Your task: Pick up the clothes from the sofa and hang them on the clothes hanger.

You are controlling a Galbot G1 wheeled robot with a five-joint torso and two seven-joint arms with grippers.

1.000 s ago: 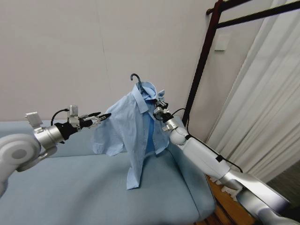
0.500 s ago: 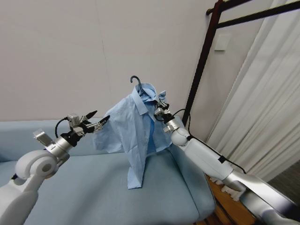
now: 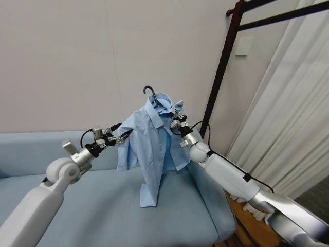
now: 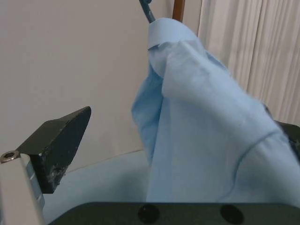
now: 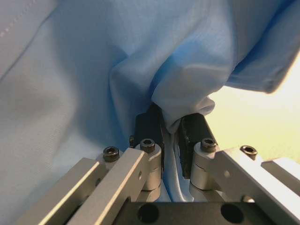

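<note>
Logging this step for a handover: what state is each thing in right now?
Shirt, on the hanger, held up over the sofa.
Hanger, hook free, not on the rack.
Right tool, shut on the shirt near its collar.
Left tool, open, at the shirt's sleeve.

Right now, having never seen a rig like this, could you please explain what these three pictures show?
This is a two-armed wheeled robot. The wide picture comes from its head camera; the other two from cameras on its wrists. The right gripper is shut on a light blue collared shirt near its collar, holding it up over the pale blue sofa; the right wrist view shows fabric pinched between its fingers. A black hanger hook pokes out of the collar. The left gripper is open beside the shirt's shoulder. A dark clothes rack stands on the right.
</note>
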